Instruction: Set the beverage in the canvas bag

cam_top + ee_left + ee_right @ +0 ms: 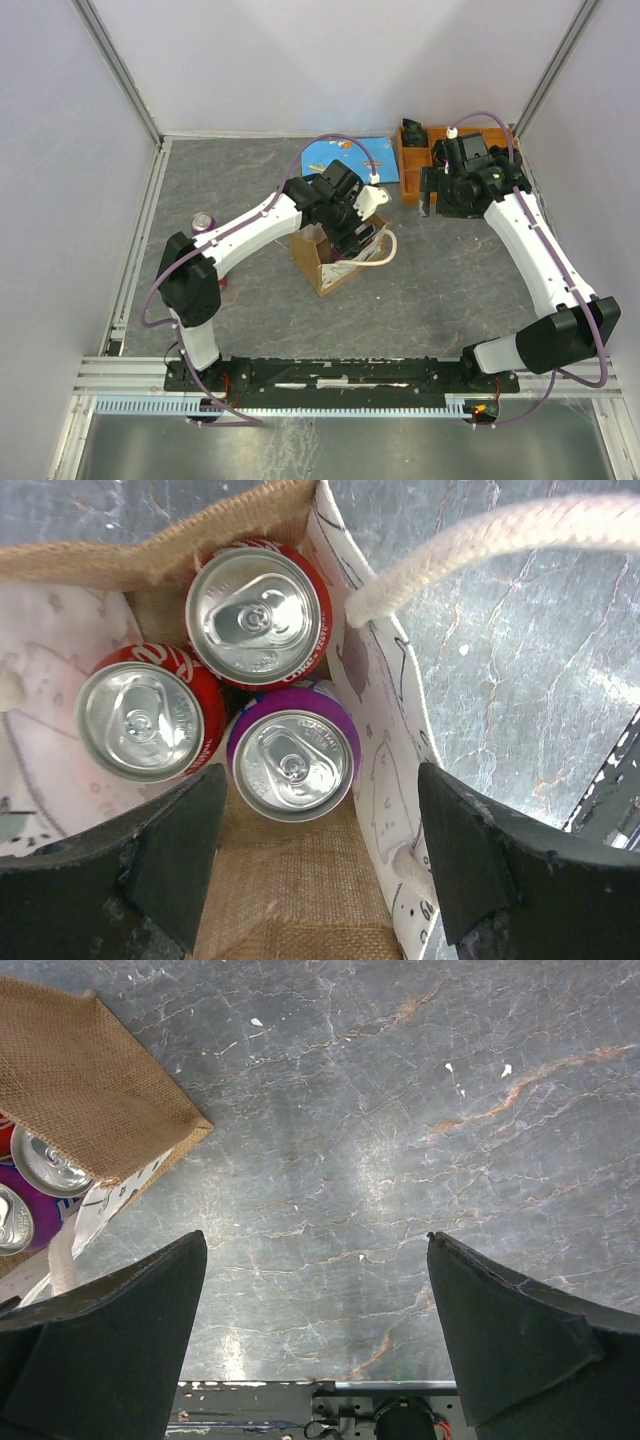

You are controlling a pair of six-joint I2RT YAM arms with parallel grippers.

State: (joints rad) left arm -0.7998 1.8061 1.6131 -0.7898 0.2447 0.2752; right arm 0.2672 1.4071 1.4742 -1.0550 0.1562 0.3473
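The canvas bag (pixel 318 262) stands open at the table's middle, tan burlap (pixel 290 880) with a white printed lining and cream rope handles (pixel 500 540). Three beverage cans stand upright inside: two red ones (pixel 262 615) (pixel 140 712) and a purple one (pixel 293 763). My left gripper (pixel 320 855) hovers open just above the bag's mouth. Nothing is between its fingers, and the bag's right wall runs between them. My right gripper (pixel 315 1320) is open over bare table, right of the bag's corner (pixel 90 1080), with nothing in it.
Another can with a purple rim (pixel 203 222) stands on the table left of the left arm. An orange compartment tray (pixel 415 175) sits at the back right beside my right gripper (pixel 437 200). A blue sheet (pixel 345 155) lies at the back. Metal rails edge the table.
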